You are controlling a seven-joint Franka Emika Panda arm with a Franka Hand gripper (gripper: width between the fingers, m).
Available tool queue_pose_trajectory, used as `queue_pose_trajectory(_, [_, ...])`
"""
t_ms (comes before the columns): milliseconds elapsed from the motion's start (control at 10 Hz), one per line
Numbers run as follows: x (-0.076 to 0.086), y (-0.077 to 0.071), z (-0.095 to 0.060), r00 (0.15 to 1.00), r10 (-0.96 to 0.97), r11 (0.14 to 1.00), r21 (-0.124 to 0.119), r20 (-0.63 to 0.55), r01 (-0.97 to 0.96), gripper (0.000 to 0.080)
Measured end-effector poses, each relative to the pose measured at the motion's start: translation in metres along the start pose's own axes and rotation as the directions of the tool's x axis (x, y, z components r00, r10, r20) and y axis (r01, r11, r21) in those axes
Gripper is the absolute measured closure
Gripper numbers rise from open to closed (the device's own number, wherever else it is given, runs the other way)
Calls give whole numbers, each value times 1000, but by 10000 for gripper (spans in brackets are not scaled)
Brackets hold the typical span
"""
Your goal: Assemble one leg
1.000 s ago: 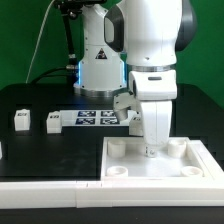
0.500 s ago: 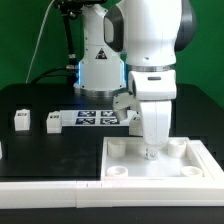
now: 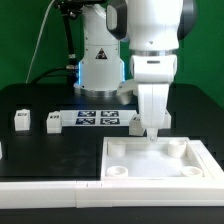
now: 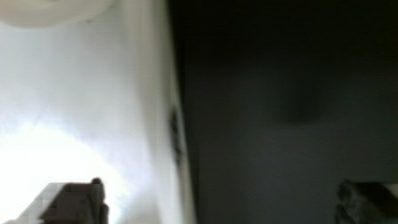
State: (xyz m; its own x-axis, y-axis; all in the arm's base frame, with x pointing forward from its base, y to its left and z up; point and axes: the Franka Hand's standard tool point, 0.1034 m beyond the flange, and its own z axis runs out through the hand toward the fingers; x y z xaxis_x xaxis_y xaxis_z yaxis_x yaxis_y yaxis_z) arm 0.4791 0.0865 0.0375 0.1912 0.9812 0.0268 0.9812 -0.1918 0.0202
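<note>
- My gripper [image 3: 150, 131] hangs at centre right of the exterior view, over the far rim of the large white tray-like part [image 3: 160, 172]. My fingers [image 4: 71, 201] stand wide apart with nothing between them. The wrist view shows only my fingertips, the tray's white edge, a round white socket and the black table [image 3: 40, 150] beneath.
- The leg [image 3: 50, 122] stands upright on the table at middle left of the exterior view, well apart from me. A second leg [image 3: 21, 119] stands near it, further left. I am touching neither.
- I judge the leg light and stiff. It is a small hard plastic post that should not give under my pads, but its smooth faces could slip or twist if I pinch off-centre.
- I would close squarely across two opposite flat sides, about mid-height. That should keep it upright for a corner socket [image 3: 118, 149].
- Nothing reads as writing. The leg's face and the marker board [image 3: 98, 119] carry only black-and-white square tags, and I see no letters or brand.
</note>
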Motion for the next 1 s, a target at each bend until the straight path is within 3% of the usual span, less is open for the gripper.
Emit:
queue_pose_trajectory(200, [6, -5, -12, 998, 64, 998, -15, -1, -64, 150])
queue_pose_trajectory(400, [4, -5, -9, 997, 78, 997, -10, 1, -78, 150])
queue_pose_trajectory(700, [5, -6, -9, 955, 297, 955, -7, -4, -297, 150])
queue_pose_trajectory(800, [6, -8, -9, 917, 398, 917, -5, -9, -398, 150])
queue_pose_trajectory(1000, [7, -27, -6, 741, 672, 741, 12, -15, -671, 150])
